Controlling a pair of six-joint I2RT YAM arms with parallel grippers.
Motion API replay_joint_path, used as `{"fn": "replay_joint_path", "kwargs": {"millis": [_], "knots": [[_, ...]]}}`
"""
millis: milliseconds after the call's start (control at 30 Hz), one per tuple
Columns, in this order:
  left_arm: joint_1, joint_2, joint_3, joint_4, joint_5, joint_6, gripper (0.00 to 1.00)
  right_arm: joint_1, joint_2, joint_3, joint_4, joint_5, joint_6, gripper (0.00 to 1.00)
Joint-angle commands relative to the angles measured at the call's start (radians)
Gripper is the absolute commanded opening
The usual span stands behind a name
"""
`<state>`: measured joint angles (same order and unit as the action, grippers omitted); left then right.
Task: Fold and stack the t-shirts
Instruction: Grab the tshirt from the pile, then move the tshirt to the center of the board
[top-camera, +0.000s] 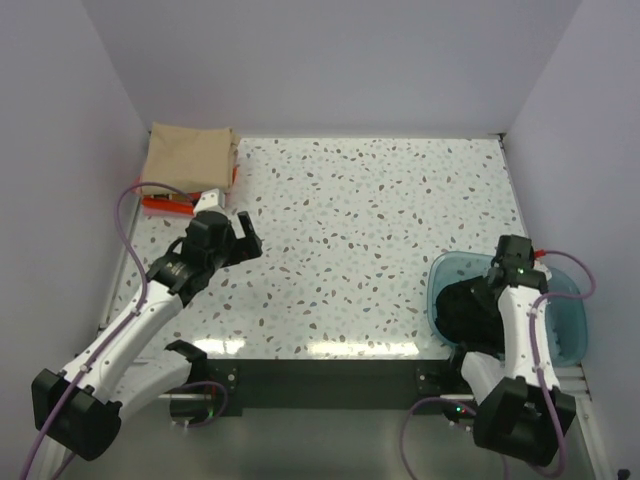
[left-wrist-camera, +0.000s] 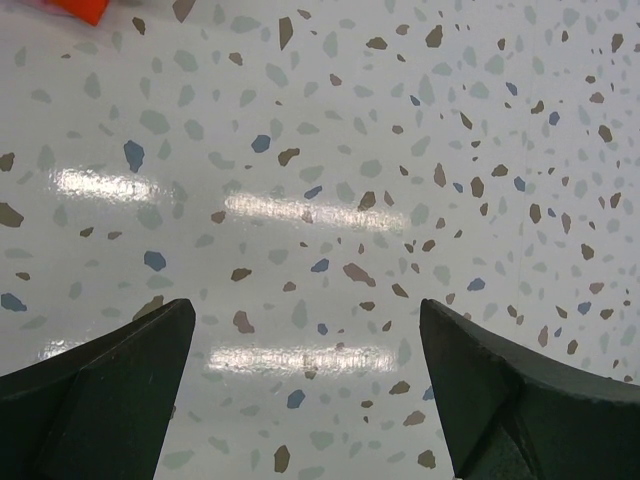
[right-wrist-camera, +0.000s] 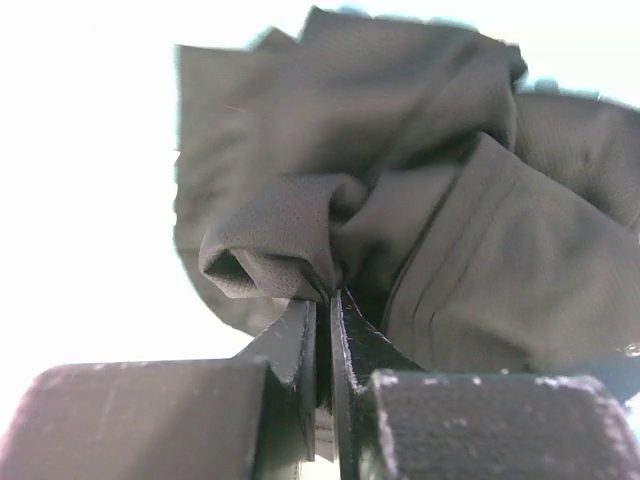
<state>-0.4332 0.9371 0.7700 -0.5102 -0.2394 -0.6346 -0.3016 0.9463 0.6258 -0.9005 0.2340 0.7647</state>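
Right claw (right-wrist-camera: 325, 300) clenched on black t-shirt (right-wrist-camera: 450, 250) inside teal bowl (top-camera: 572, 335), desk's near-right corner; left claw (left-wrist-camera: 305, 385) released over speckled desk (top-camera: 380, 200).

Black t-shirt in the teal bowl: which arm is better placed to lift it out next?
Right. The right pincer is shut on a fold of the black t-shirt, inside the teal bowl. The left pincer hangs open over the table, far from the bowl, near the tan t-shirt.
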Motion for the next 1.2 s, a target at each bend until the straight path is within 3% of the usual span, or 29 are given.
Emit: {"fn": "replay_joint_path", "kwargs": {"millis": [0, 167, 300, 367, 400, 533, 667, 733, 867, 933, 1067, 1167], "knots": [[0.001, -0.023, 0.025, 0.013, -0.009, 0.013, 1.0, -0.004, -0.13, 0.196, -0.012, -0.004, -0.051, 0.0], [0.001, -0.012, 0.025, 0.01, -0.005, 0.001, 1.0, -0.004, -0.141, 0.444, -0.014, -0.154, -0.201, 0.0], [0.001, -0.001, 0.026, 0.006, 0.003, -0.008, 1.0, 0.001, -0.063, 0.671, 0.037, -0.46, -0.239, 0.0], [0.001, 0.003, 0.023, 0.004, 0.008, -0.019, 1.0, 0.047, 0.014, 0.742, 0.058, -0.513, -0.239, 0.0], [0.001, 0.005, 0.023, 0.001, 0.006, -0.023, 1.0, 0.086, 0.046, 0.829, 0.052, -0.449, -0.237, 0.0], [0.001, 0.015, 0.028, -0.022, -0.012, -0.051, 1.0, 0.487, 0.193, 1.035, 0.083, -0.251, -0.249, 0.0], [0.001, 0.022, 0.066, -0.105, -0.058, -0.076, 1.0, 0.711, 0.513, 1.316, 0.077, -0.216, -0.313, 0.0], [0.001, 0.013, 0.075, -0.135, -0.078, -0.097, 1.0, 0.83, 0.639, 1.561, 0.058, -0.22, -0.379, 0.0], [0.001, -0.012, 0.091, -0.208, -0.098, -0.135, 1.0, 0.927, 0.896, 1.987, 0.087, -0.304, -0.415, 0.0], [0.001, -0.032, 0.098, -0.226, -0.11, -0.155, 1.0, 0.932, 0.931, 1.997, 0.182, -0.332, -0.389, 0.0], [0.001, -0.05, 0.118, -0.287, -0.152, -0.178, 1.0, 0.931, 0.812, 1.748, 0.356, -0.303, -0.349, 0.0], [0.001, -0.054, 0.127, -0.301, -0.167, -0.18, 1.0, 0.924, 0.7, 1.548, 0.341, -0.208, -0.331, 0.0]]}}
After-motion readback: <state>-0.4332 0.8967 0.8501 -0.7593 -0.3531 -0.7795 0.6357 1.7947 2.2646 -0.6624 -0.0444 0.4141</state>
